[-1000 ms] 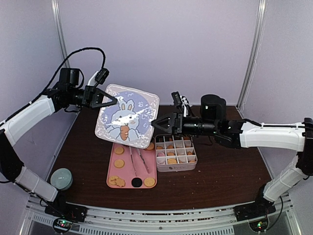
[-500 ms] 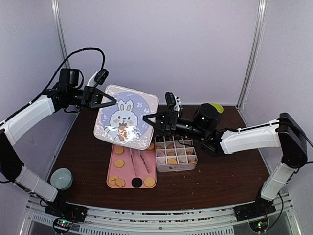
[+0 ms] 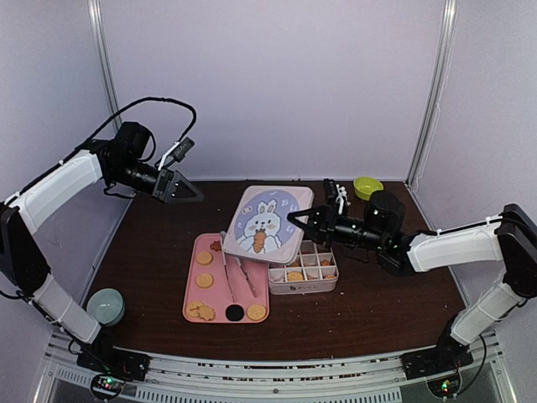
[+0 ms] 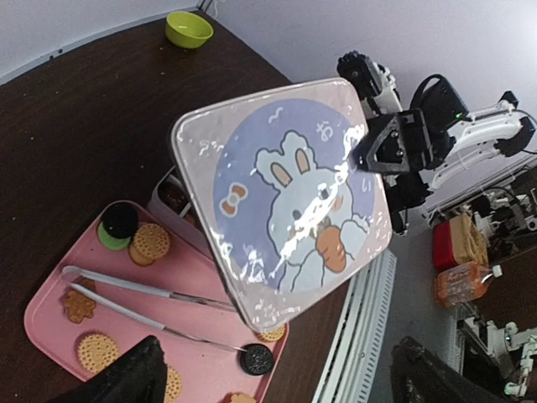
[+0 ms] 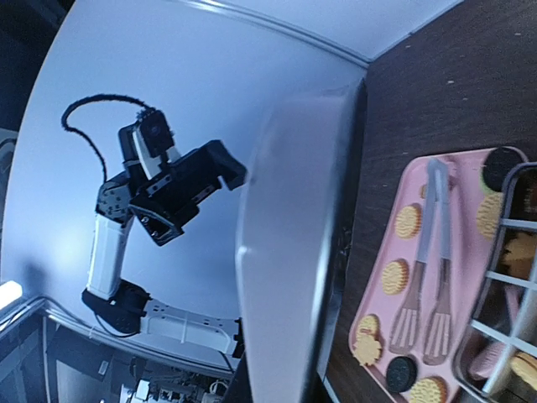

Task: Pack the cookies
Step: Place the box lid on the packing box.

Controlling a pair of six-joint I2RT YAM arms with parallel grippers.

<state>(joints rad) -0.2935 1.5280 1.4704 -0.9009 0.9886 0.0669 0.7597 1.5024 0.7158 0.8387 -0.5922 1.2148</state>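
The right gripper (image 3: 299, 220) is clamped on the right edge of a square metal lid with a white rabbit and carrot printed on a lilac ground (image 3: 267, 220). The left wrist view shows its dark fingers pinching that rim. Its own camera sees the lid only edge-on, as a grey blade filling the middle of the view, and the fingers are cut off at the bottom.

The lid hangs tilted, picture side up and towards the left arm. Its lower edge is over the rear of a pale, rectangular box divided into small compartments (image 3: 302, 288). It hides the back rows, and I cannot tell whether it touches the box.

The cookies (image 3: 204, 280) are split between two places. A few golden ones lie in the front compartments that are visible. Golden rounds, a flower shape and a black one sit on the flat pink rectangular tray (image 3: 216, 295), which stands just beside the box on its left. Slim metal tongs (image 3: 239, 277) lie along the tray's middle.

The left gripper (image 3: 189, 193) hovers well apart from the lid with its fingers spread wide, gripping nothing.

A small lime-green bowl (image 3: 367, 186) stands at the far right of the dark brown wooden table (image 3: 377, 311). A pale grey-green round cup (image 3: 106, 306) sits near the front left corner.
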